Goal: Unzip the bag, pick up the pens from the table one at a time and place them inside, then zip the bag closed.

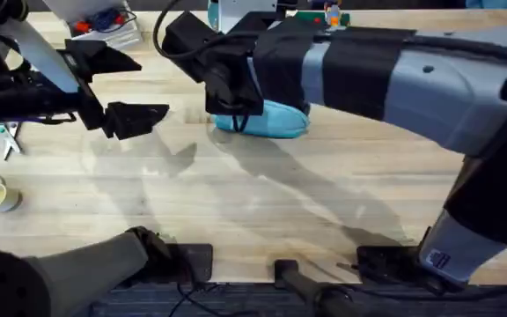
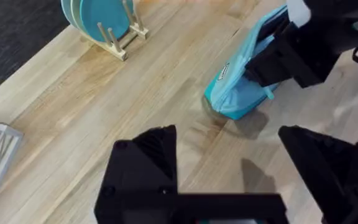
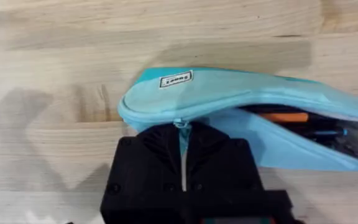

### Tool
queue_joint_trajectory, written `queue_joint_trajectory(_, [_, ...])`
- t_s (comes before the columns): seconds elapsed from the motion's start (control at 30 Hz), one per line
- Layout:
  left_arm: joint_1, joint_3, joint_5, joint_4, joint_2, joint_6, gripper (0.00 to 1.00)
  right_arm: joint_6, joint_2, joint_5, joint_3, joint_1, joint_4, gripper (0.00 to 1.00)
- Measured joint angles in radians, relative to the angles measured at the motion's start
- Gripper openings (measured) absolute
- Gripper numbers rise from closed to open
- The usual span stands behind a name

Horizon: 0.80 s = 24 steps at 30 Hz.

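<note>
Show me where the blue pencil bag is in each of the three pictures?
Overhead: the bag lies at the top middle, partly under the right claw.
Left wrist: upper right, on the table, its far end behind the right claw.
Right wrist: across the middle, gaping open, the right claw at its zipper.
Shared landmark: the right claw touching the bag.

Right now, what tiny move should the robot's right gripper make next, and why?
Probably pull the zipper tab along the soft turquoise fabric pouch toward its gaping end. The right gripper seems pinched on the tab, and the pouch mouth is partly open with pens inside.
</note>
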<state>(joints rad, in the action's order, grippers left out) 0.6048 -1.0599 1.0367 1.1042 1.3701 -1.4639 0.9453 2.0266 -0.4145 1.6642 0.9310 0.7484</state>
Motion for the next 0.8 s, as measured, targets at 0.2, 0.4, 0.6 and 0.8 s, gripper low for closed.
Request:
queue_joint_trajectory(0.2, [0.0,0.0,0.0,0.0,0.0,0.0,0.993,-0.007,0.0,0.002,0.011,0.001,0.033,0.031])
queue_joint_trajectory(0.4, [0.0,0.0,0.0,-0.001,0.0,0.0,0.993,-0.007,0.0,0.008,0.058,0.004,0.083,0.032])
queue_joint_trajectory(0.6, [0.0,0.0,0.0,0.003,0.0,0.0,0.993,-0.007,0.0,0.011,0.076,0.004,0.106,0.032])
queue_joint_trajectory(0.8, [0.0,0.0,0.001,-0.016,0.0,0.0,0.993,-0.01,0.0,0.012,0.077,0.004,0.109,0.032])
